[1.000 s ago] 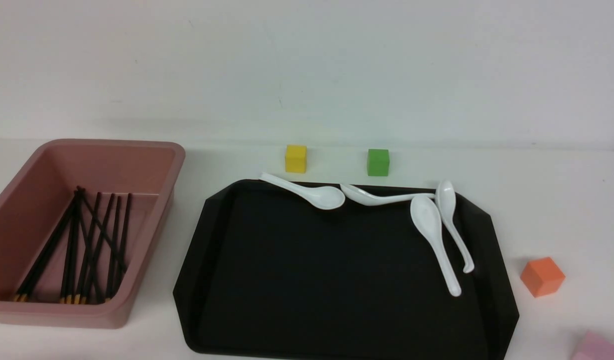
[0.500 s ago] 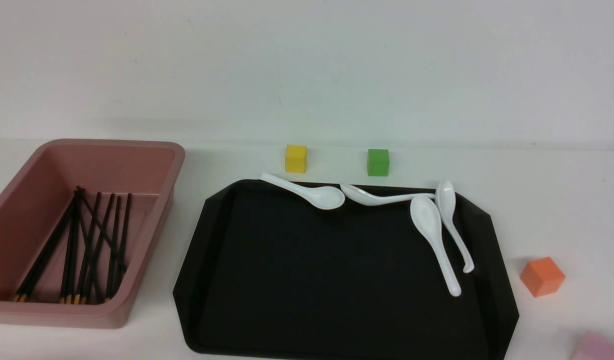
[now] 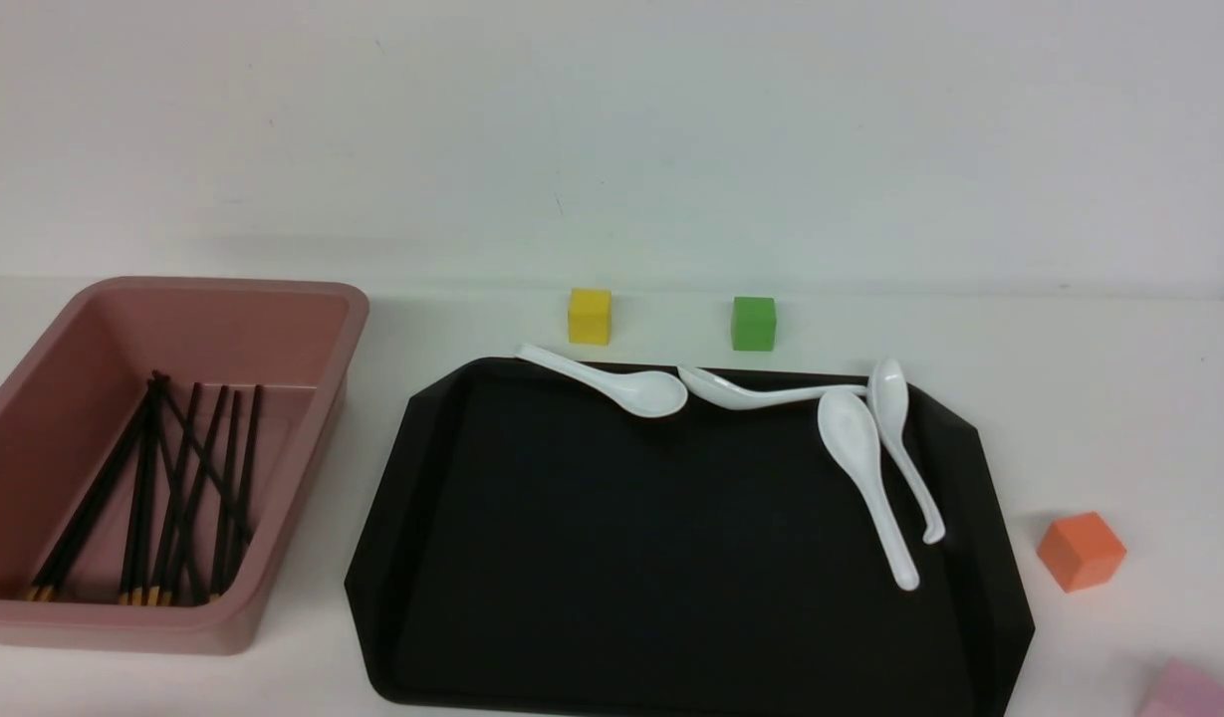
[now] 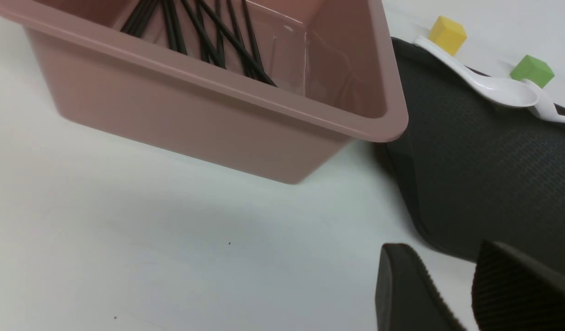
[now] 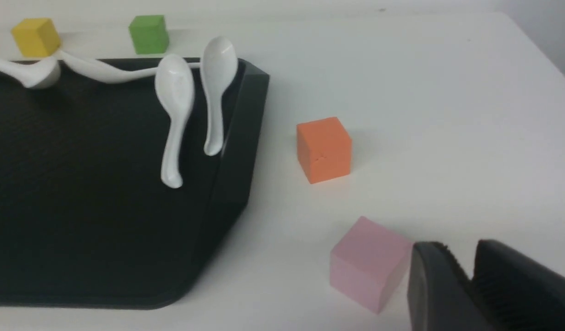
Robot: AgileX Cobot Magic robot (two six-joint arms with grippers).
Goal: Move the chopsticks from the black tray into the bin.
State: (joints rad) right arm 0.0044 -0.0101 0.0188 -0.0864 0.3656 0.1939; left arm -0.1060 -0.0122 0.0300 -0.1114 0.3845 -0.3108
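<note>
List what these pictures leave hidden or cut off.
- Chopsticks: exact count unclear in the front view, since they overlap in the bin.
- Left gripper: cut off by the wrist view's edge, absent from the front view.
- Right gripper: likewise cut off.
- Pink cube: clipped by the front view's edge.

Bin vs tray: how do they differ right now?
The bin is dusty pink and deep with tall walls; the tray is matte black, flat with a low rim. The bin is smaller and stands left of the tray. The bin holds the chopsticks; the tray holds only four white spoons, lying along its far and right edges. Both sit on the white table, roughly rectangular and open-topped.
</note>
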